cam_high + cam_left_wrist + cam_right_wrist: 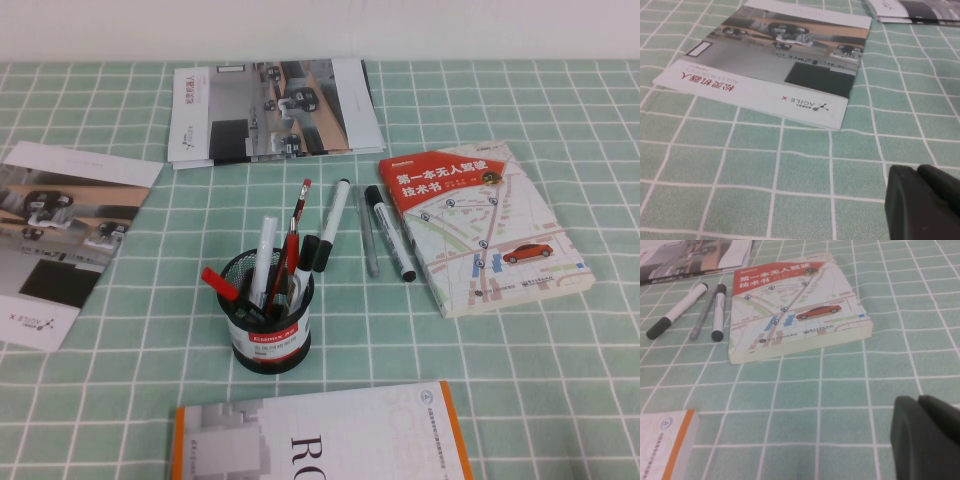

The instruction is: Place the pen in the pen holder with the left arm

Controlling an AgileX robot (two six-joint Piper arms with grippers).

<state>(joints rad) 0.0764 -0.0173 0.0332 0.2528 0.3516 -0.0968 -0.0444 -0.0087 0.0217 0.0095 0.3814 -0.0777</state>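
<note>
Black wire mesh forms the cylindrical pen holder [272,318], which stands on the green checked tablecloth [560,380] already crowded with red and white pens. The thick white-barrelled marker with a long black cap, the pen [331,220], lies flat just beyond the holder and slightly to its right, cap end nearest the rim. No arm reaches it yet. The left gripper [922,202] shows only as a dark corner in its own wrist view, low over the cloth near the glossy grey brochure [60,240] that lies to the holder's left. Whether it is apart or together cannot be told. The same holds for the right gripper [927,432], which hangs over the cloth on the holder's right, near the red-and-white map book [480,225]. The likeliest error is picking the wrong item, since a thin grey pen [368,240] and a white marker with printed barrel [390,232] lie just beyond the target, on the side away from the holder. A grasp near the cap could also knock the holder, and the pens already inside may block the drop. A second brochure [270,105] lies further beyond, and an orange-edged white book [320,440] lies on the holder's near side.
</note>
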